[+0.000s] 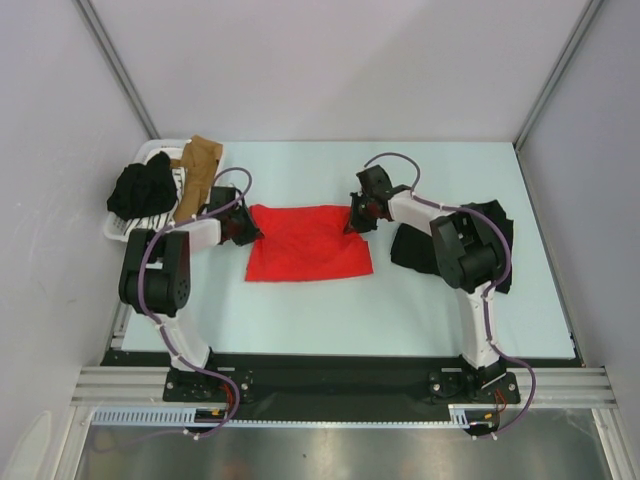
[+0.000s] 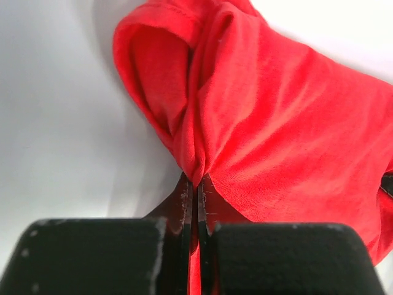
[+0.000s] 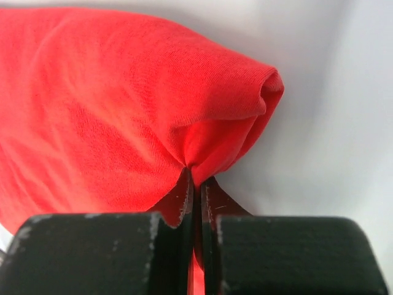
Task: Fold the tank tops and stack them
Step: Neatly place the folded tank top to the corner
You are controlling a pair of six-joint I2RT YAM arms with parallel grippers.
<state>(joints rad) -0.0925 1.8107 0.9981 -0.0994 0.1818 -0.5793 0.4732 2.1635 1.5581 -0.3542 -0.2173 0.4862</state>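
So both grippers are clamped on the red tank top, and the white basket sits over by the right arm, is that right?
Not quite. The white basket sits by the left arm, at the table's left edge, as the top external view shows. The rest holds: the left gripper and the right gripper are both clamped on the red tank top.

1. I'm looking at what seems a robotics lab cell: plain pale wall panels (image 1: 330, 60) are closing in a light table (image 1: 300, 320) on three sides.
2. Aluminium posts (image 1: 116, 65) are framing the corners.
3. A left arm (image 1: 155, 275) and a right arm (image 1: 470, 250) are sitting bolted to a metal rail (image 1: 110, 385), cables (image 1: 395, 156) trailing.
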